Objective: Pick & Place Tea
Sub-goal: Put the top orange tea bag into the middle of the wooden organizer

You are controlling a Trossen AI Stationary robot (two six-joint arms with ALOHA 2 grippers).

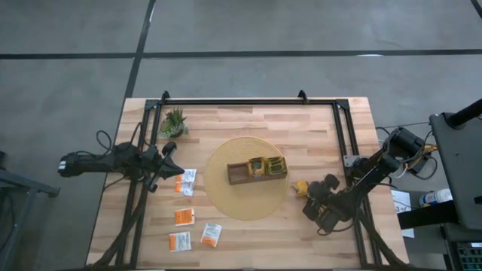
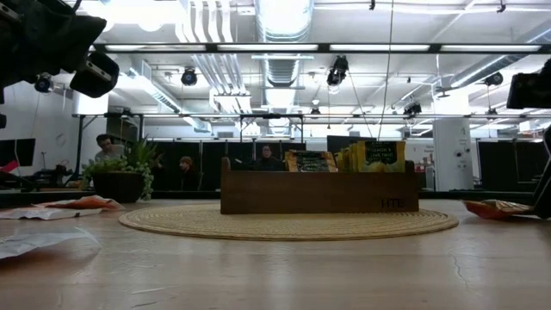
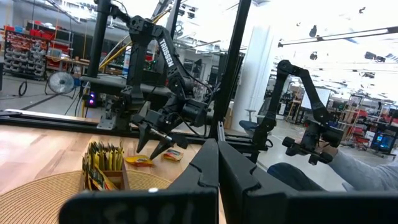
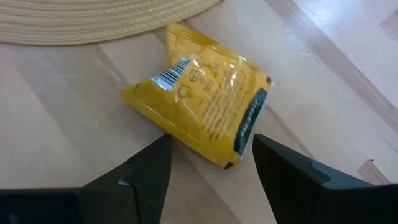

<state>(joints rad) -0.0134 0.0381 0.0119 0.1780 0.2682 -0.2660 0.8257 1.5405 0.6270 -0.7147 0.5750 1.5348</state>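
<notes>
One yellow sachet (image 4: 199, 118) between open fingers (image 4: 149, 171)

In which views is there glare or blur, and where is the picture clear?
Low view: bright ceiling lights glare, near table soft. Left wrist view: window glare, left tool blurred up close. Right wrist view: yellow sachet sharp, its wrapper shiny. High view: even light, no glare.
</notes>
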